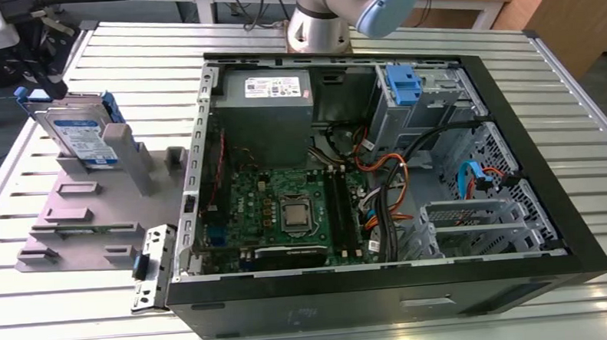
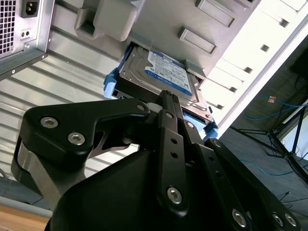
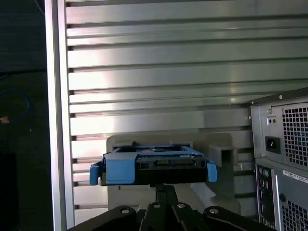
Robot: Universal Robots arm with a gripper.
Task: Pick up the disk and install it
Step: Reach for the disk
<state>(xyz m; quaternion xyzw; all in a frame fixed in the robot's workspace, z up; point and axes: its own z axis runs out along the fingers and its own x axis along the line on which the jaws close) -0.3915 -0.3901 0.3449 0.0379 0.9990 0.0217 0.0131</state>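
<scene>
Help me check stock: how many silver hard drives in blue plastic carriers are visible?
1: the silver hard drive in a blue carrier sits in the grey stand, at the exterior view's left of the black computer case. Others may be hidden.

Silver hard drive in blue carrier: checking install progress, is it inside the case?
Out: the silver hard drive leans on a grey plastic stand beside the black computer case.

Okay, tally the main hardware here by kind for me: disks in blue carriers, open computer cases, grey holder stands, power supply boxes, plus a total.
disk: 1
computer case: 1
grey holder stand: 1
power supply box: 1
Total: 4
</scene>
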